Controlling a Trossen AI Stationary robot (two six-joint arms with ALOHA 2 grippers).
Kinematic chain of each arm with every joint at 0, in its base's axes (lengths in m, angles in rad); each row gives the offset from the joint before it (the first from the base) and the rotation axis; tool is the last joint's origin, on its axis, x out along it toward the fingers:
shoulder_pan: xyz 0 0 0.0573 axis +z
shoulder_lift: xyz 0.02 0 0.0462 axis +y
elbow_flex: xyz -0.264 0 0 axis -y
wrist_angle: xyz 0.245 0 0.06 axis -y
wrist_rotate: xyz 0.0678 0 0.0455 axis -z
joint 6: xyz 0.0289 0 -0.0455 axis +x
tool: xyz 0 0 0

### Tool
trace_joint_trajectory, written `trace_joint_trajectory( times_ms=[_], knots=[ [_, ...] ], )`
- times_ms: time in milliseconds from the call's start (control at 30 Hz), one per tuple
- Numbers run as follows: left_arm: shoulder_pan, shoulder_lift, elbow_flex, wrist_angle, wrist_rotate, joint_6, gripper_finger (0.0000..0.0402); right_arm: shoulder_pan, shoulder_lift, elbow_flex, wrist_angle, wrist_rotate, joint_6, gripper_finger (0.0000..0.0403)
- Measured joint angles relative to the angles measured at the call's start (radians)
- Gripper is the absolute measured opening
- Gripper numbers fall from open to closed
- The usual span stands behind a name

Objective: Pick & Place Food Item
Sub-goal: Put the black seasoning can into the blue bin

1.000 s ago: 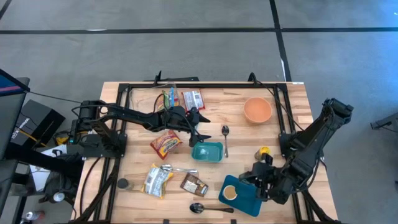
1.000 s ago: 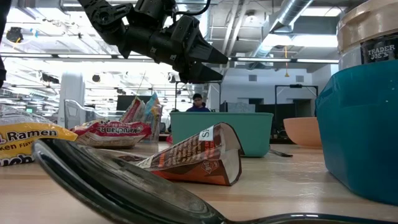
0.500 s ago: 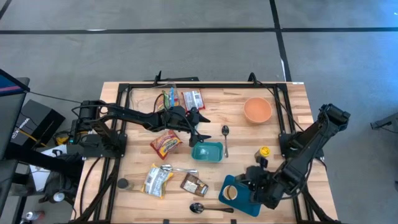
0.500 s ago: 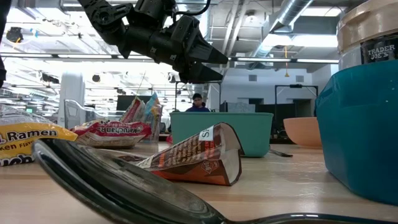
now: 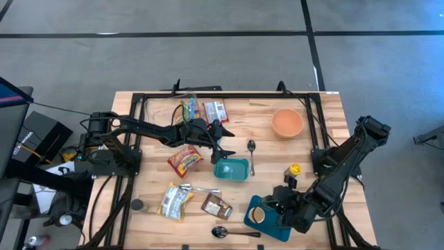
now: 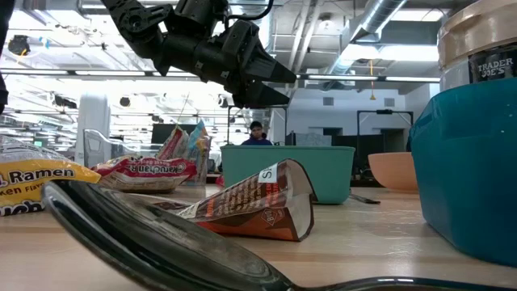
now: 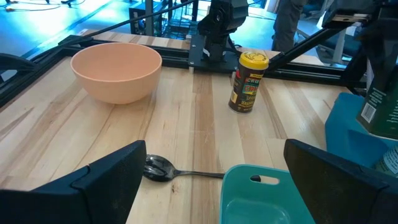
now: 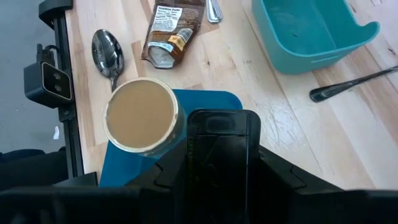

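Observation:
A jar with a tan lid stands upright in a dark-blue oblong container at the near right of the table. My right gripper hangs just beside the jar, on its right, tipped steeply down. My left gripper hovers open and nearly level over the far edge of a teal tub at mid-table, with nothing between its fingers. A brown packet, a yellow ramen pack and a red snack packet lie flat on the wood.
An orange bowl and a yellow-capped bottle stand at the right. Spoons lie by the tub, beside the ramen and at the near edge. More packets lie at the far side. A black frame rail runs around the table.
My right gripper has moved toward the table's near edge and a little to the left, closing in on the jar and sinking slightly. The jar and the blue container have stayed where they were.

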Motion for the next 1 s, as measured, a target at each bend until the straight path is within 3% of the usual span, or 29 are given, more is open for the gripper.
trace_joint_trajectory(
  times_ms=[767,1000],
  knots=[
    [0.000,0.000,0.000,0.000,0.000,0.000,0.0374,-0.013,0.000,-0.043,0.052,-0.018,0.020,0.0123],
    [0.000,0.000,0.000,0.000,0.000,0.000,0.0374,-0.020,0.068,-0.044,0.055,-0.030,0.027,0.0123]
  ],
)
